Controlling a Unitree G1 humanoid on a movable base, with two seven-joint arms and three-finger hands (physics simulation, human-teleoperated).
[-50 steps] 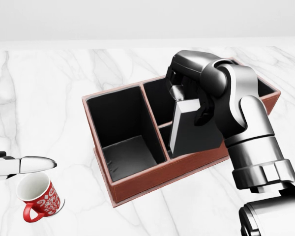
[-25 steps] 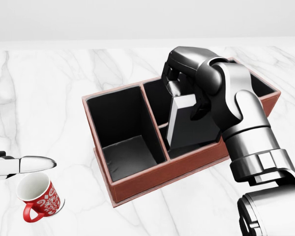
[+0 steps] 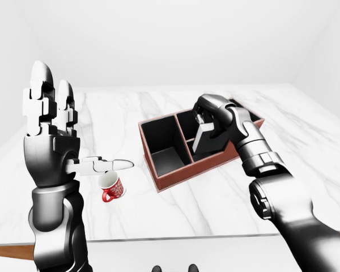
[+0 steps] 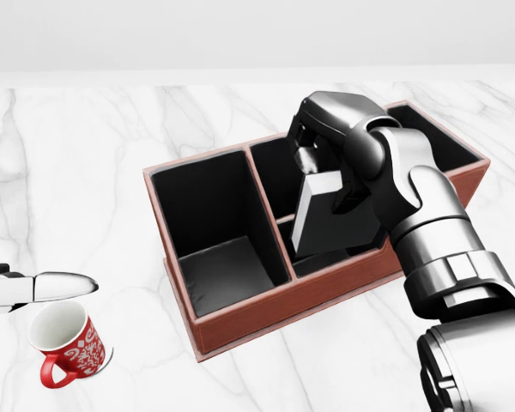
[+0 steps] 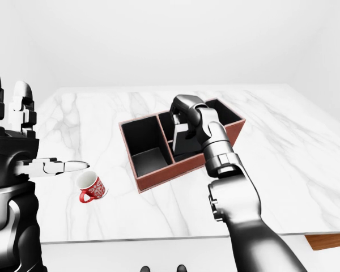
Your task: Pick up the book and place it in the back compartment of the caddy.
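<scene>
Tilting over the red-brown, black-lined four-compartment caddy [image 4: 240,330], the thin grey hardcover book [image 4: 313,219] looks stiff and light — best pinched at its top edge, where the right hand [image 4: 326,142] has its fingers [image 4: 306,159] closed round it. The left hand [image 3: 48,122] is raised open above the marble tabletop [image 4: 86,154], near a red patterned mug [image 4: 66,345].

The book [image 4: 330,219], dark-covered with a pale page edge, is tilting upright over the divider between the two smaller compartments of the caddy [image 4: 240,322]. The caddy, red-brown outside and black inside, is sitting askew on the marble, a large compartment lying empty at the head view's left.
</scene>
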